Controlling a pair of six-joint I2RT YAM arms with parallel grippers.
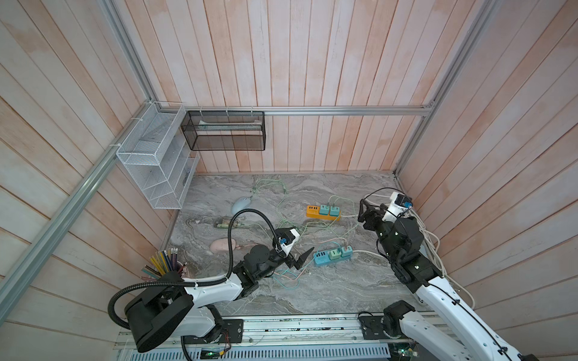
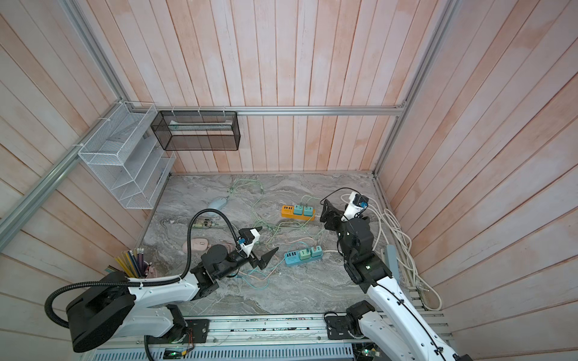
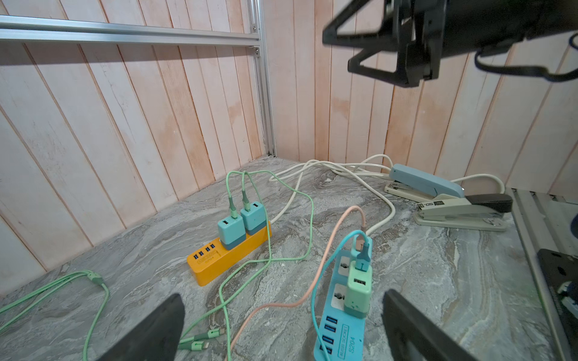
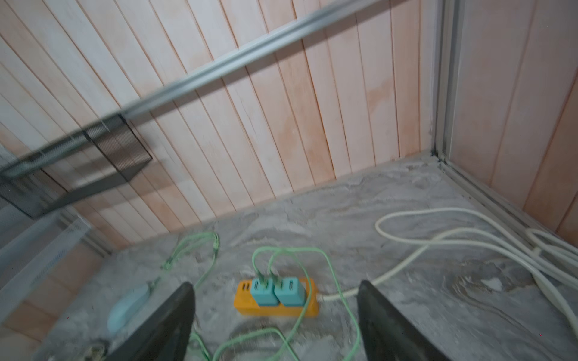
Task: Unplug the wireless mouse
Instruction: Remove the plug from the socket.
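Observation:
Two mice lie on the marble table's left half. A pale blue mouse [image 1: 241, 203] [image 4: 128, 306] has a green cable in its nose. A pink mouse [image 1: 220, 245] sits nearer me. Green cables run to teal chargers on the orange power strip [image 1: 323, 212] [image 4: 276, 304]. A pink and a teal cable enter chargers on the blue power strip [image 1: 333, 254] [image 3: 344, 318]. My left gripper [image 1: 308, 239] [image 3: 283, 293] hangs open just left of the blue strip, holding nothing. My right gripper [image 1: 361, 210] [image 4: 275, 286] is open and empty, raised to the right of the orange strip and facing it.
A pencil cup [image 1: 162, 265] stands front left, with a clear electronic device [image 1: 225, 222] between the mice. Two staplers [image 3: 425, 183] and thick white cords [image 1: 431, 243] lie along the right wall. A white wire rack [image 1: 153, 156] and a black mesh basket [image 1: 225, 131] hang on the walls.

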